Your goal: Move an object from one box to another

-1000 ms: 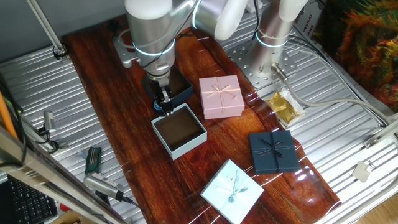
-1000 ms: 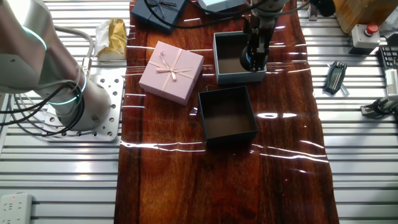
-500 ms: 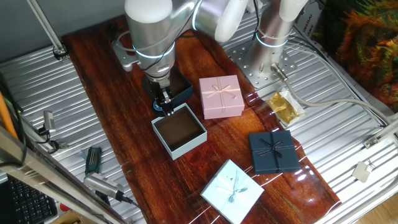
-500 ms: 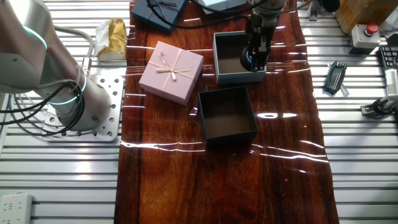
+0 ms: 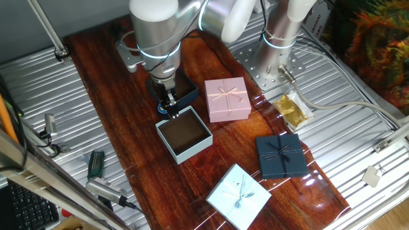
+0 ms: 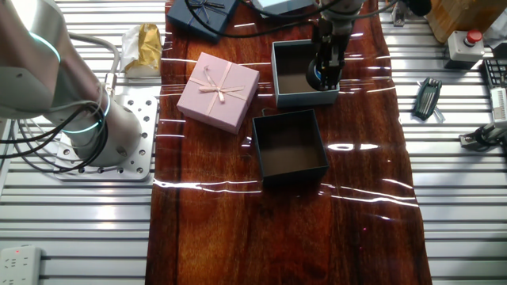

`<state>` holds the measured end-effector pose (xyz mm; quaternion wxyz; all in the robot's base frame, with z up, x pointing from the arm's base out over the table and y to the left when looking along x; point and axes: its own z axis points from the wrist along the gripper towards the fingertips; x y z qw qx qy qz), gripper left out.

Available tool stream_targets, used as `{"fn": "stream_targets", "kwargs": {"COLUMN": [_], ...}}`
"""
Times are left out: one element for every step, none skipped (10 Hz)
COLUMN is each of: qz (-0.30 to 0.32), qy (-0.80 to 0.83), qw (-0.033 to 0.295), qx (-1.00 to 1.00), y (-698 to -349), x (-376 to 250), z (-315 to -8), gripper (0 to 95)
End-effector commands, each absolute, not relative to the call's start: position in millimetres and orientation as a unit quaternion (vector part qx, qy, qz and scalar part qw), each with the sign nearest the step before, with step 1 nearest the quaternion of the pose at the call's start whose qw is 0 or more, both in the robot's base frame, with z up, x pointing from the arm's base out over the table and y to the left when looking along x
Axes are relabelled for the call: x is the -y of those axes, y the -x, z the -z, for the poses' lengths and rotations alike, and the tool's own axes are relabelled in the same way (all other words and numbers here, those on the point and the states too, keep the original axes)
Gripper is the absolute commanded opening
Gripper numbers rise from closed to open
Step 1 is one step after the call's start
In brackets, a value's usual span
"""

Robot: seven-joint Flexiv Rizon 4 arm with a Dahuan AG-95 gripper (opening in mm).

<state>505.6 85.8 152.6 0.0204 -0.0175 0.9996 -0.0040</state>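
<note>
My gripper [image 5: 170,107] points down over the far left corner of the pale blue lidless box [image 5: 192,148], whose inside is dark brown. In the other fixed view the gripper [image 6: 321,77] hangs above the box, seen in front of the right part of that box [image 6: 277,73]. Its fingers are partly open, with a small dark and blue disc seen at the fingertips. The dark navy box tray [image 6: 257,150] stands just next to the pale blue box and its dark inside shows nothing in it. In one fixed view it [image 5: 190,94] is partly hidden behind the gripper.
A pink gift box [image 5: 227,99] stands right of the navy tray. A navy gift box with bow [image 5: 281,156] and a pale blue gift box with bow [image 5: 239,195] lie nearer the front. A gold packet [image 5: 293,108] and hand tools [image 5: 96,163] lie on the metal slats.
</note>
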Motion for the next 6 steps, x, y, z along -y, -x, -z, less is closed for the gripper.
{"fn": "stream_targets", "kwargs": {"qz": [0.010,0.008,0.006,0.005,0.000,-0.004], "qy": [0.051,0.081,0.103,0.116,0.124,0.119], "qw": [0.013,0.012,0.012,0.015,0.021,0.023], "qx": [-0.999,-0.997,-0.995,-0.993,-0.992,-0.993], "y": [-505.9,-505.9,-505.9,-505.9,-505.9,-505.9], "x": [-85.7,-85.7,-85.7,-85.7,-85.7,-85.7], "z": [-152.9,-152.9,-152.9,-152.9,-152.9,-152.9], "gripper": [0.0,0.0,0.0,0.0,0.0,0.0]}}
